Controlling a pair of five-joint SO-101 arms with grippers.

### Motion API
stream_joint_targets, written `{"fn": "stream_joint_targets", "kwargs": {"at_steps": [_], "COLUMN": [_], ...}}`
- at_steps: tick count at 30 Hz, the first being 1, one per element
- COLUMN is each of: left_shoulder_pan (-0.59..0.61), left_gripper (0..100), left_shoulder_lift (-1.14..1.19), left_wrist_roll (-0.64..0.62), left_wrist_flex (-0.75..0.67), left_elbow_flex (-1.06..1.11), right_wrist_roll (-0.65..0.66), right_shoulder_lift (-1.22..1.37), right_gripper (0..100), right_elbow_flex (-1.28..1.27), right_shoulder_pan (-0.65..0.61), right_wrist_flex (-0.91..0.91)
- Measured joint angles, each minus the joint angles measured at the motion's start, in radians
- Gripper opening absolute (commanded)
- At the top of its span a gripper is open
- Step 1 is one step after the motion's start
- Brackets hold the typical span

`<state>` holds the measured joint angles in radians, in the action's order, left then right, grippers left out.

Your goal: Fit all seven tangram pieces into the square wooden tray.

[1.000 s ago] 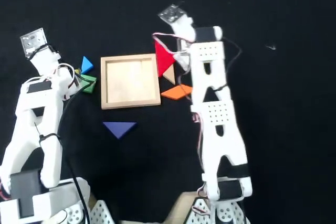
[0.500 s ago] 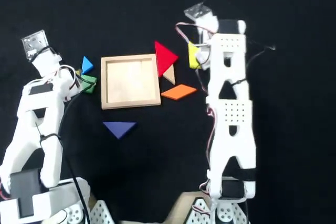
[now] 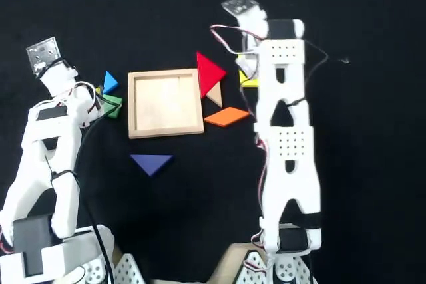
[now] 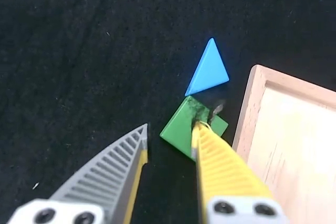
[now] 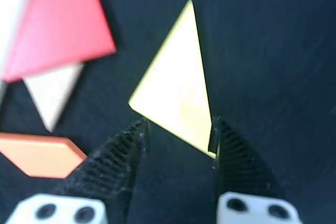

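The square wooden tray (image 3: 165, 131) lies with nothing in it. Against its right side are a red triangle (image 3: 210, 71), a wood-coloured triangle (image 3: 215, 94) and an orange parallelogram (image 3: 226, 116). My right gripper (image 5: 176, 135) is open, low over a yellow triangle (image 5: 176, 95), with one corner of the piece between its fingers. Left of the tray sit a light blue triangle (image 4: 209, 69) and a green piece (image 4: 184, 127). My left gripper (image 4: 169, 129) is open there, its yellow finger (image 4: 210, 150) on the green piece. A dark blue triangle (image 3: 152, 162) lies in front of the tray.
The black tabletop (image 3: 373, 131) is bare to the right of the right arm (image 3: 283, 131) and between the two arm bases. The left arm (image 3: 46, 144) stands along the left edge.
The right arm swung right from over the red triangle, uncovering the yellow triangle, then came partway back over it. The left arm has not moved.
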<state>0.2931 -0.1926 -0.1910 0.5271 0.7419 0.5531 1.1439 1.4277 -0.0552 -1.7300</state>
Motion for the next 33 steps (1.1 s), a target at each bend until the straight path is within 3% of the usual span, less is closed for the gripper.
{"fn": "stream_joint_targets", "kwargs": {"at_steps": [5, 16, 22, 28, 33], "left_shoulder_pan": [0.000, 0.000, 0.000, 0.000, 0.000], "left_gripper": [15, 15, 15, 15, 15], "left_shoulder_lift": [0.000, 0.000, 0.000, 0.000, 0.000], "left_wrist_roll": [0.000, 0.000, 0.000, 0.000, 0.000], "left_wrist_flex": [0.000, 0.000, 0.000, 0.000, -0.006], "left_elbow_flex": [0.000, 0.000, 0.000, 0.000, 0.000], "right_wrist_roll": [0.000, -0.003, 0.012, 0.336, 0.422], "right_shoulder_lift": [0.074, 0.262, 0.276, 0.267, 0.213], "right_gripper": [5.4, 1.8, 1.8, 1.2, 1.1], "right_elbow_flex": [0.163, 0.190, 0.209, 0.204, 0.100], "right_shoulder_pan": [0.000, 0.071, 0.072, 0.057, 0.057], "right_wrist_flex": [0.035, 0.187, 0.186, 0.008, 0.005]}}
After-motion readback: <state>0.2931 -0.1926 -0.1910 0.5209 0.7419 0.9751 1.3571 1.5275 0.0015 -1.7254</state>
